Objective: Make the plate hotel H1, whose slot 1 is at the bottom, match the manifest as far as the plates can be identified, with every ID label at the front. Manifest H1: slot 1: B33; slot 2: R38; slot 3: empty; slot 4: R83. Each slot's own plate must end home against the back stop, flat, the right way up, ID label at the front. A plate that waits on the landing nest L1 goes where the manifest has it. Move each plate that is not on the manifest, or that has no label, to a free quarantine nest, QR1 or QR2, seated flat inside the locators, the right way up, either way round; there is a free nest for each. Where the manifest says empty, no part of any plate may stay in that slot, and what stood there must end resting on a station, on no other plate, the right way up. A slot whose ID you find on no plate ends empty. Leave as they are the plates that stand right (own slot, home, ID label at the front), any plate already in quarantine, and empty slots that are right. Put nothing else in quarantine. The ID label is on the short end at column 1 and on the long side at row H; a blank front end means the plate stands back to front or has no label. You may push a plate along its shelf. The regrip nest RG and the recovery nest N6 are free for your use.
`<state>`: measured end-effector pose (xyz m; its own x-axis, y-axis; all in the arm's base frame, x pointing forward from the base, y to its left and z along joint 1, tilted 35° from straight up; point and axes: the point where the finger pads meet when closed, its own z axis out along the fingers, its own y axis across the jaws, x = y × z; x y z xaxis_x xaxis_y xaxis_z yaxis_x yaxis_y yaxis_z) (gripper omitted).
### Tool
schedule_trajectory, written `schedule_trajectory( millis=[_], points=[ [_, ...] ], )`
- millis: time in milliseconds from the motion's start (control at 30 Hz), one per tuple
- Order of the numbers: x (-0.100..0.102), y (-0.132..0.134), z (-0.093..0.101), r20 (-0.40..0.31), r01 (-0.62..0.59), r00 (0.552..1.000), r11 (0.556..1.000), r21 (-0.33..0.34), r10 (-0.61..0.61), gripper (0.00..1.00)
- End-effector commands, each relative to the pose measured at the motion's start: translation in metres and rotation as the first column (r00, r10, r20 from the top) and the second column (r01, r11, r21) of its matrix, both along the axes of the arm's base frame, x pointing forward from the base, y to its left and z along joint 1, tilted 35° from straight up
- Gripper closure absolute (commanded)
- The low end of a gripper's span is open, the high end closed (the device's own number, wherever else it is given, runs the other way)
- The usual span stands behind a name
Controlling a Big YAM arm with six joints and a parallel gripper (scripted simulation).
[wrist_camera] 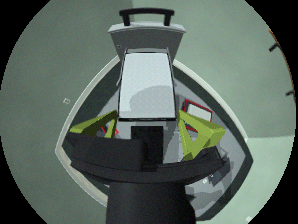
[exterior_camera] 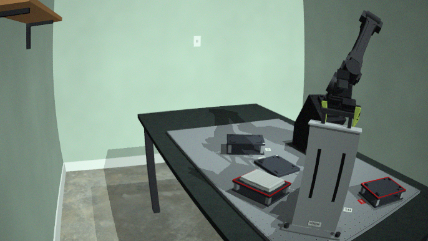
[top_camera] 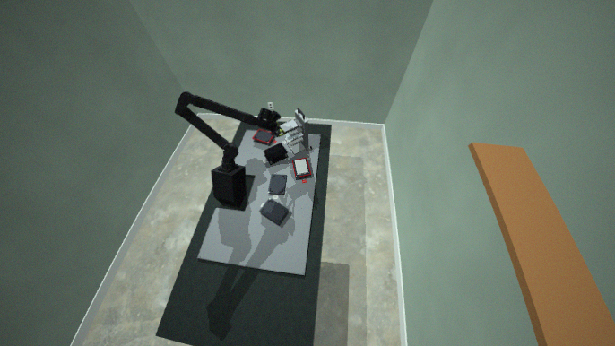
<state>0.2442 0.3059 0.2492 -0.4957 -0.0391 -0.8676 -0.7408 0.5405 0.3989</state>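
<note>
Fully spread and holding nothing, the gripper point(exterior_camera: 340, 113) hangs just behind the top of the plate hotel point(exterior_camera: 325, 175), its yellow-green fingers flanking the white plate in the hotel's top slot. Beside the hotel's foot, a white plate point(exterior_camera: 262, 180) sits in a red-edged nest point(exterior_camera: 249, 189); another red-edged nest point(exterior_camera: 383, 190) stands on the hotel's other side.

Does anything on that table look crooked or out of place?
Nothing looks spilled or broken. One white plate lies flat on a red-edged nest; the other red-edged nest holds nothing. In the top view a plate juts from the tall rack, under the open gripper.
</note>
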Motion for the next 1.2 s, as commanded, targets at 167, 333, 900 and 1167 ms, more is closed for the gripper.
schedule_trajectory(
  millis=[167, 333, 900, 1167],
  points=[
    [0.004, 0.005, 0.020, 0.029, 0.001, 1.000, 1.000, 0.031, -0.001, 0.00],
    [0.004, 0.005, 0.020, 0.029, 0.001, 1.000, 1.000, 0.031, -0.001, 0.00],
    [-0.011, -0.019, 0.004, 0.013, 0.008, 1.000, 1.000, 0.009, -0.009, 0.00],
    [-0.021, -0.027, -0.001, 0.013, 0.007, 1.000, 1.000, 0.008, -0.007, 0.00]
  ],
)
